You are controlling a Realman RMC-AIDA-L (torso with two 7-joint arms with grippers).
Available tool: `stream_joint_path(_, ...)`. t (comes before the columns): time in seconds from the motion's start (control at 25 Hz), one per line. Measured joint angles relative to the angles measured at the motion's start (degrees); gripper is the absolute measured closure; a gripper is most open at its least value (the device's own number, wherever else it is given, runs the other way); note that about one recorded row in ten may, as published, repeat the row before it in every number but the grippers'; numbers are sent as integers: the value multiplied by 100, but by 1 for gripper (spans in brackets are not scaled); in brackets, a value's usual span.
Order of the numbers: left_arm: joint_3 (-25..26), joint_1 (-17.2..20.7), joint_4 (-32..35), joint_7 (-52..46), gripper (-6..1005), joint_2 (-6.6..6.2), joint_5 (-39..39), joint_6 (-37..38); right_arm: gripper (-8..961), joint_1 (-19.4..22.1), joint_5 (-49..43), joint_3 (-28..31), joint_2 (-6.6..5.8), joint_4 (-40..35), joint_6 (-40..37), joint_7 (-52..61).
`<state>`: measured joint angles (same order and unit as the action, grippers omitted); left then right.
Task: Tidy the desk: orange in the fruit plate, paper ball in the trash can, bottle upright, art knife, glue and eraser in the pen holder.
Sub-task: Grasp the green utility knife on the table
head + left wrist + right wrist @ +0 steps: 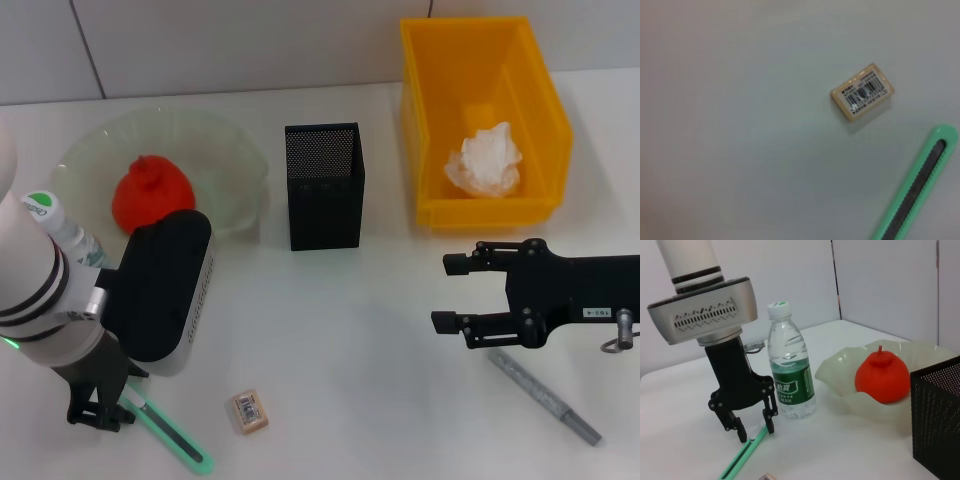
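The art knife (170,435) lies flat on the desk, its far end between the spread fingers of the left gripper (754,426), seemingly not yet clamped. The eraser (249,411) sits just beside it. The bottle (789,371) stands upright behind. The right gripper (452,293) hovers wide above the glue (545,397).

In the head view the left arm covers most of the bottle (60,222), leaving only its cap and shoulder, and hides the near edge of the fruit plate (232,165). The left gripper (100,408) overlaps the far end of the art knife (172,436), whose near tip is in plain view. The right arm runs off the right edge. In the left wrist view the art knife is cut off by the picture's edge.
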<state>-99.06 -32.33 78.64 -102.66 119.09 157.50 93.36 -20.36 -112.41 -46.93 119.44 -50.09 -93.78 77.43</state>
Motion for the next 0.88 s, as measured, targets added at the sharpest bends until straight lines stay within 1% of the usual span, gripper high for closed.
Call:
stream_joint_path(0.48, 17, -22, -4, 0, 548, 0, 15, -7, 191, -12, 0, 8, 0, -10, 0, 0)
stream_joint_path(0.88, 34, -55, -27, -6, 608, 0, 18, 5, 191, -12, 0, 16, 0, -20, 0, 1)
